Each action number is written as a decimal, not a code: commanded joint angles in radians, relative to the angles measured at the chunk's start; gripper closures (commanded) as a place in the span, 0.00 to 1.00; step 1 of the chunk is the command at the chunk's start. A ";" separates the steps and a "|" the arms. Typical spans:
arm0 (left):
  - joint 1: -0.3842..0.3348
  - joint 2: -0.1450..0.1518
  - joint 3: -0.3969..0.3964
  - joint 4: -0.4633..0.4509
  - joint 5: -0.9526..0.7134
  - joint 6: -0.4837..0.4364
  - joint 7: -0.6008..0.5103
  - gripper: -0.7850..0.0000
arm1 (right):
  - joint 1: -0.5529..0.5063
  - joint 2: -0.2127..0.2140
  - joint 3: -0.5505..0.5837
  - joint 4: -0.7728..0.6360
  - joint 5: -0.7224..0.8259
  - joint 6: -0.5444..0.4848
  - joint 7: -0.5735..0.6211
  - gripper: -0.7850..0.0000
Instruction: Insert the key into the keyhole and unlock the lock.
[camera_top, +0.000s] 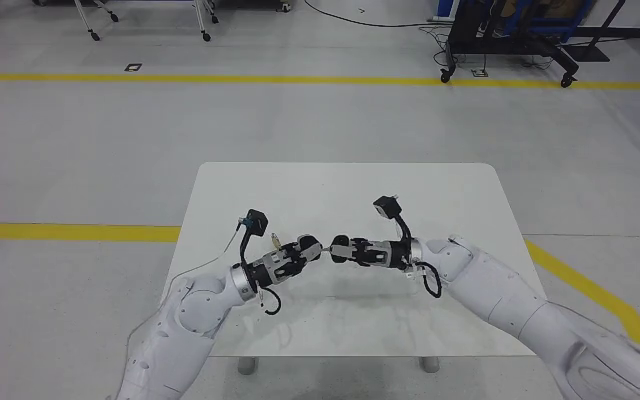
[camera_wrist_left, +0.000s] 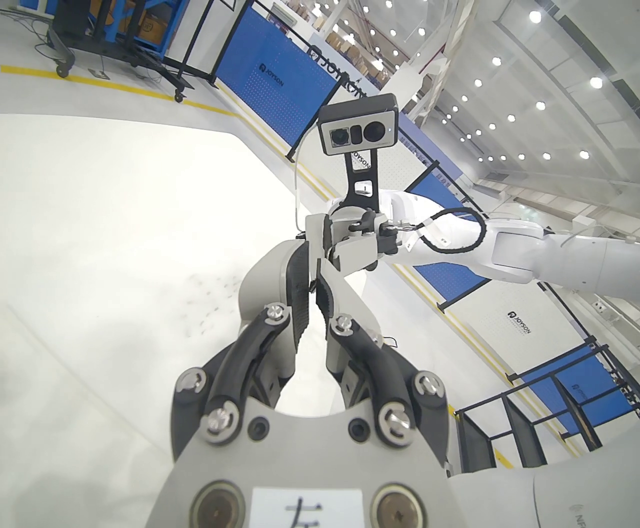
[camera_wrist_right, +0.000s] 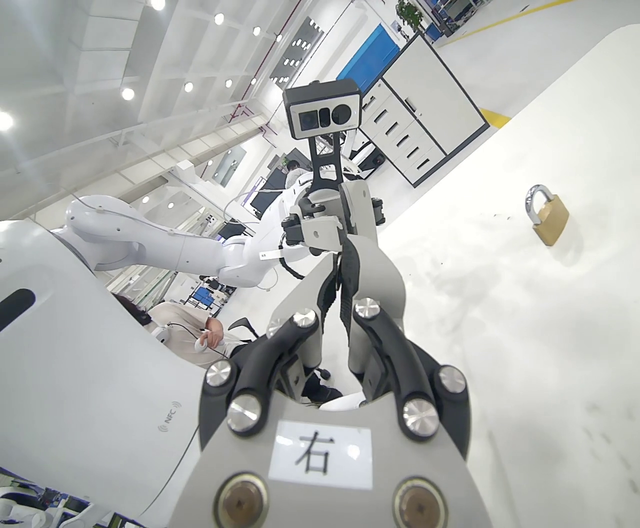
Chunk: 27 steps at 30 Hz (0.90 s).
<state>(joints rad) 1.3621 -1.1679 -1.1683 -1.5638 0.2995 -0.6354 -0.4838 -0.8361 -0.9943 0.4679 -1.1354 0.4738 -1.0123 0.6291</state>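
We begin at the left gripper (camera_wrist_left: 312, 267). Its grey fingers (camera_wrist_left: 265, 280) with black ribbed pads are drawn together, so that only a thin slit shows between them at the tips. Whether the key sits in that slit we cannot tell.

Directly facing it is the right gripper (camera_wrist_right: 345, 252). Its own grey fingers (camera_wrist_right: 385, 285) are pressed together at the tips in the same way, and we cannot make out anything held between the dark pads.

In the top view the left gripper (camera_top: 308, 246) and the right gripper (camera_top: 334, 248) point at each other tip to tip. They are held above the middle of the white rectangular table (camera_top: 450, 200), towards its near half. We cannot say whether the tips actually touch or stand just apart. Both forearms lie low and nearly level over the tabletop.

Moving outward, the brass padlock with a silvery steel shackle (camera_wrist_right: 549, 217) lies flat on the table, and its shackle looks pushed home into the body. In the top view we see the padlock (camera_top: 274, 241) just beside the left arm's wrist, on the side away from the robot. It is free of both grippers and near the left one.

The tabletop around the padlock carries faint dark scuff marks (camera_wrist_right: 450, 280).
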 joint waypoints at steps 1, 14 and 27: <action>-0.003 0.001 -0.016 0.002 0.004 0.013 0.023 0.00 | -0.006 0.000 0.025 0.010 -0.003 0.000 0.000 1.00; 0.066 0.029 -0.125 -0.090 0.294 0.138 0.059 0.00 | -0.170 0.047 0.291 -0.051 -0.206 0.000 -0.173 1.00; 0.016 0.006 0.020 -0.011 0.754 0.506 0.077 0.00 | -0.170 0.047 0.291 -0.051 -0.206 0.000 -0.173 1.00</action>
<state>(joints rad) 1.3872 -1.1581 -1.1602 -1.5893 1.0661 -0.1352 -0.4067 -1.0066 -0.9476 0.7592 -1.1862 0.2682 -1.0123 0.4560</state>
